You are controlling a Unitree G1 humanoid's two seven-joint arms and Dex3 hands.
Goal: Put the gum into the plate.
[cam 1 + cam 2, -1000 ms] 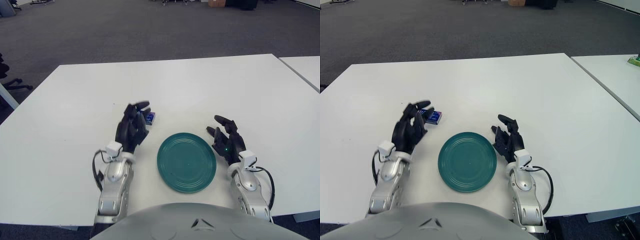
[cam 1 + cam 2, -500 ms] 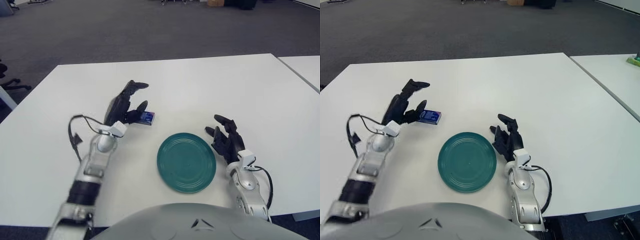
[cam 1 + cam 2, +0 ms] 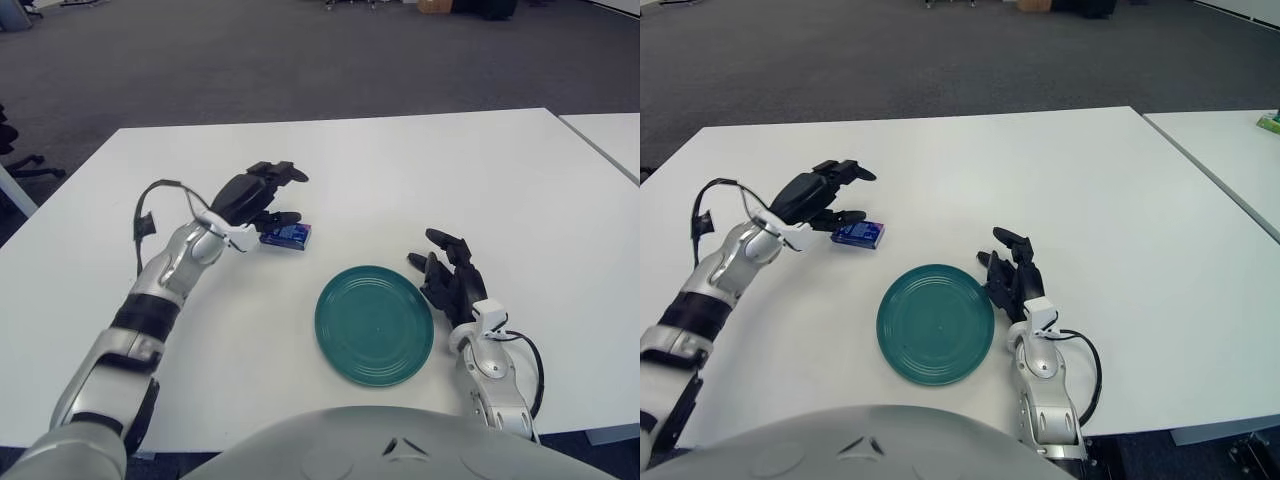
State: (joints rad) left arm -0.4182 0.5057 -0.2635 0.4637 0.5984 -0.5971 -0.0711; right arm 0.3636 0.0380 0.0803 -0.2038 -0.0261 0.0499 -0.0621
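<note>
Gum [image 3: 286, 236] lies long axis L-R, just on the near side of my left hand [image 3: 256, 198] thumb, fingers spread, holding nothing; right hand [image 3: 451, 281] idle (relaxed, empty) by plate [image 3: 374, 325].

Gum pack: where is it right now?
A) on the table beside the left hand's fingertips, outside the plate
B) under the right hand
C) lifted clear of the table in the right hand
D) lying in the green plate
A. The blue gum pack lies flat on the white table, just by the left hand with its fingers spread, and apart from the green plate. The right hand rests beside the plate, holding nothing.
</note>
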